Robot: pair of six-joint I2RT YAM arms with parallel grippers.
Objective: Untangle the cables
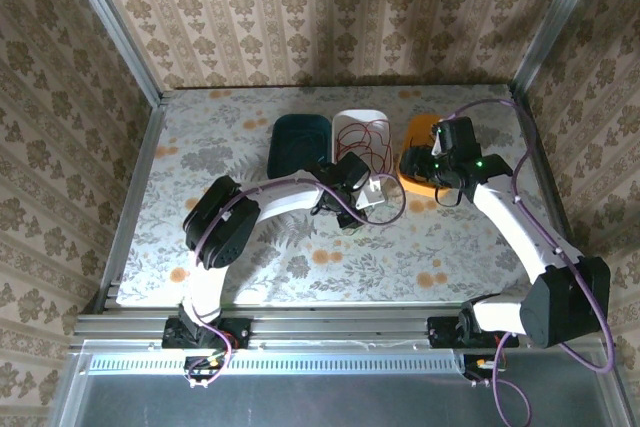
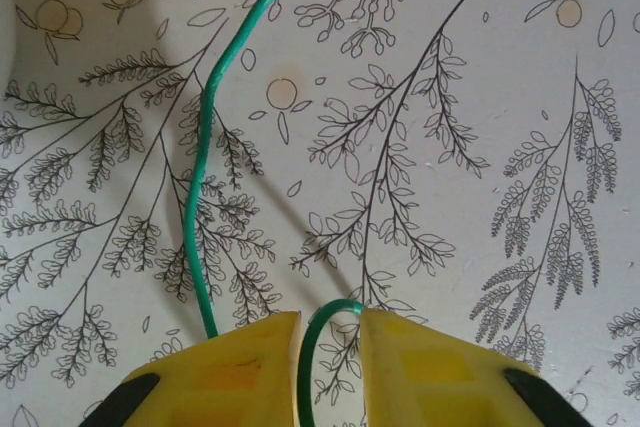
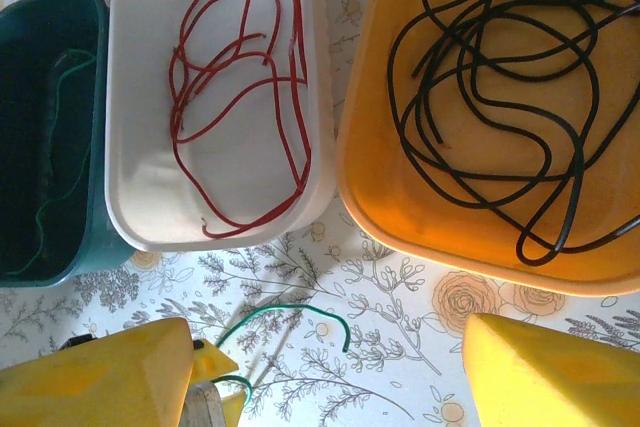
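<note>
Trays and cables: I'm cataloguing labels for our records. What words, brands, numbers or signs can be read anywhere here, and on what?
None can be read.
The dark green tray, white tray and orange tray are plain, the red cable, black cable and green cable carry no print, and the tablecloth shows only drawn branches and flowers.

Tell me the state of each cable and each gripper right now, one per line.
Left gripper: jaws nearly closed around the green cable on the table, gap showing.
Right gripper: jaws open, empty.
Red cables: in white tray.
Black cables: in orange tray.
Green strand: in dark green tray.
</note>
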